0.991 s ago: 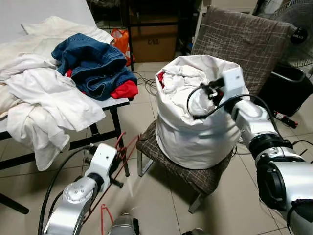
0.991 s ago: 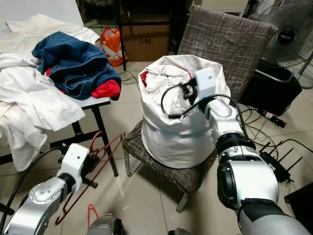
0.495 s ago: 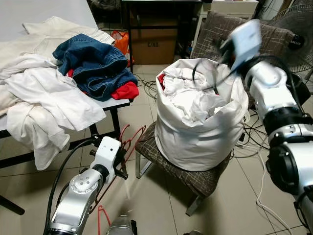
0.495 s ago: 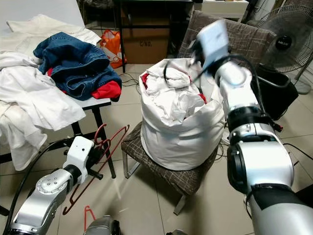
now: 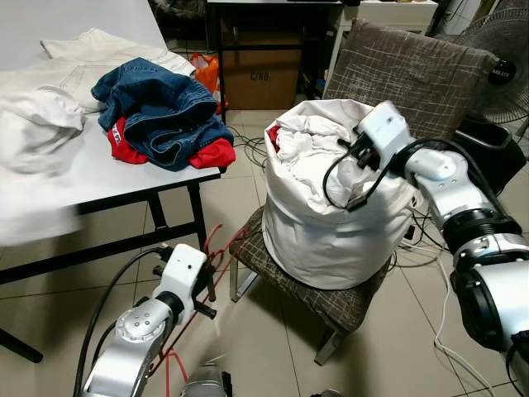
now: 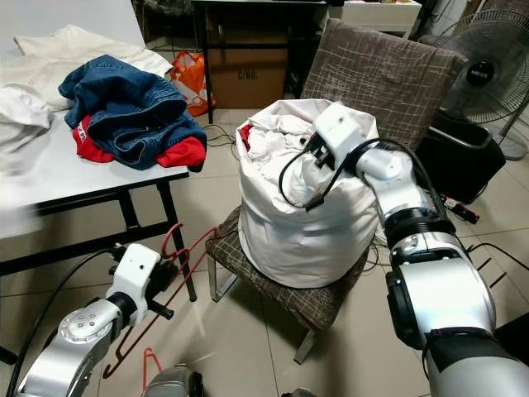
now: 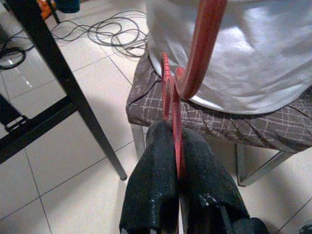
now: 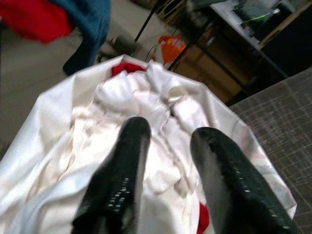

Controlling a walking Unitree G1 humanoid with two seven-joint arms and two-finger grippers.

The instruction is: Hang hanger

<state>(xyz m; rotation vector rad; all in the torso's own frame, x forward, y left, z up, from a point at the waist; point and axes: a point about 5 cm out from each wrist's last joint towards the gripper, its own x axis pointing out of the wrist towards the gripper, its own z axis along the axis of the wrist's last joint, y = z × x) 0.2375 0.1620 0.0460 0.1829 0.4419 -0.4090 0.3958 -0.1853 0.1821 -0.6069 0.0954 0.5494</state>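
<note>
The left end effector (image 7: 176, 163) sits low at 7 o'clock at about worktop height, its fingers (image 7: 151, 185) clamped on a red hanger (image 7: 195, 58) whose hook curves up beside the chair (image 5: 347, 302). The right end effector (image 8: 168, 161) hovers at 2 o'clock over the white laundry bag (image 5: 331, 223) on the chair seat, its fingers (image 8: 122, 165) apart and holding nothing. At 10 o'clock, the worktop (image 5: 124, 174) carries jeans (image 5: 157, 103), a red garment (image 5: 211, 153) and white cloth (image 5: 33, 124). Another red hanger (image 6: 153, 357) lies on the floor.
</note>
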